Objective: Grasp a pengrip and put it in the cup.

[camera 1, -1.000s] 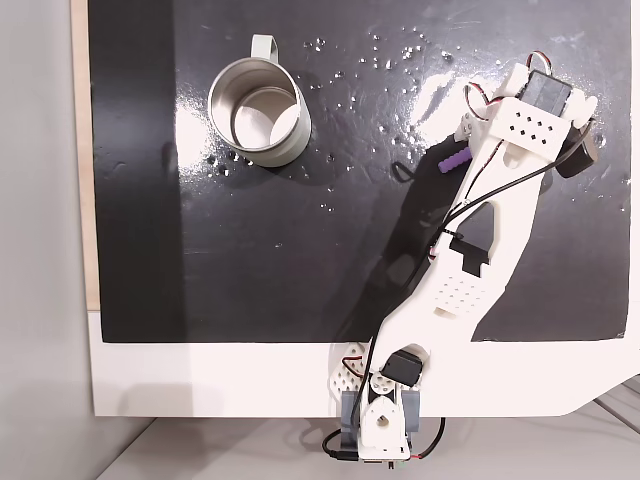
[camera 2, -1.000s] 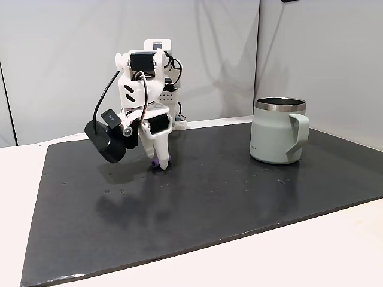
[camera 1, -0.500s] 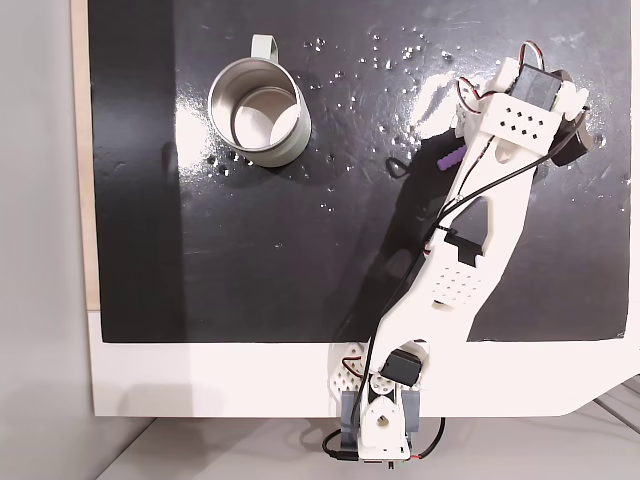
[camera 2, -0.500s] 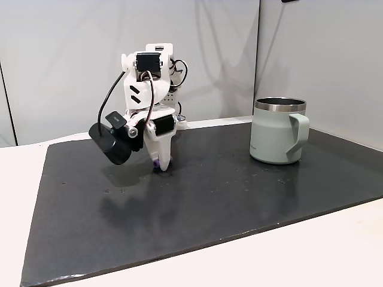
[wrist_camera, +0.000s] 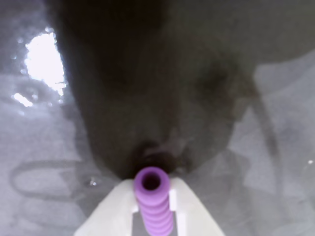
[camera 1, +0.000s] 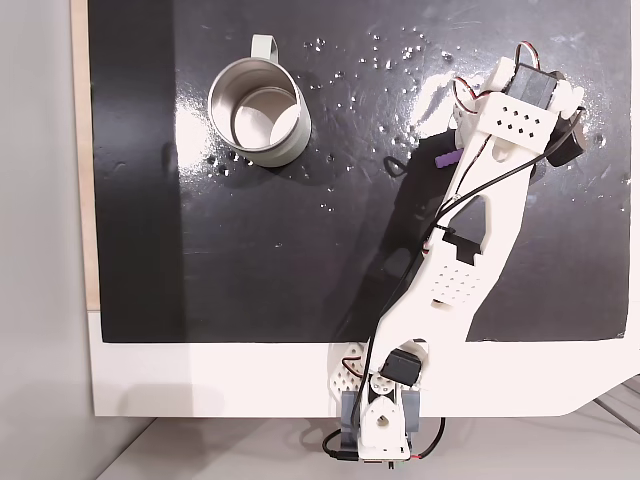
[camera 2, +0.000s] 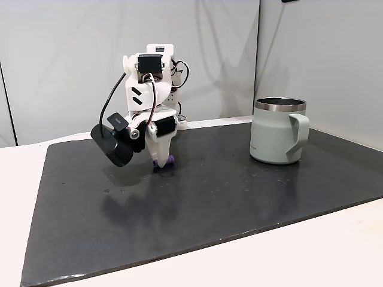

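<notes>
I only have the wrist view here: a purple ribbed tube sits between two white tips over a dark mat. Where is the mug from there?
Observer: The brushed-metal mug stands upright at the mat's upper left in a fixed view, well apart from the tool at the upper right.
Operator: Anything inside it?
Observer: No, its shiny inside shows bare from above.
Operator: Has the purple ribbed tube left the mat?
Observer: The side-on fixed view shows the purple ribbed tube right at the dark slate mat, at the tool's tips; I cannot tell whether it is lifted.
Operator: Which way does the handle face?
Observer: Its pale loop handle points to the mat's top edge.
</notes>
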`<state>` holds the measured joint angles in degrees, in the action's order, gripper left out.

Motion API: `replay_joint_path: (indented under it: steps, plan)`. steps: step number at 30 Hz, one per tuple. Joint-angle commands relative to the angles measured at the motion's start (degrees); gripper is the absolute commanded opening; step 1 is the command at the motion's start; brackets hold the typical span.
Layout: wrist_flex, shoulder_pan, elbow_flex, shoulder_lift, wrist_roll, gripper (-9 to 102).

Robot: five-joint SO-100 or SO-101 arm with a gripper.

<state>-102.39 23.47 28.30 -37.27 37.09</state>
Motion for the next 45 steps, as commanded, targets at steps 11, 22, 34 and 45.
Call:
replay_joint_path:
  steps: [11,22,34,45]
  plan:
    - [-1.0,-6.0,7.1,-24.7,-3.4,0]
    - [-1.1,-11.7,7.1,-40.4,-6.9,0]
    - [-0.9,-21.5,-12.4,-30.2,-20.8,0]
    - [-0.8,-35.8,-18.8,-23.9,-30.4,0]
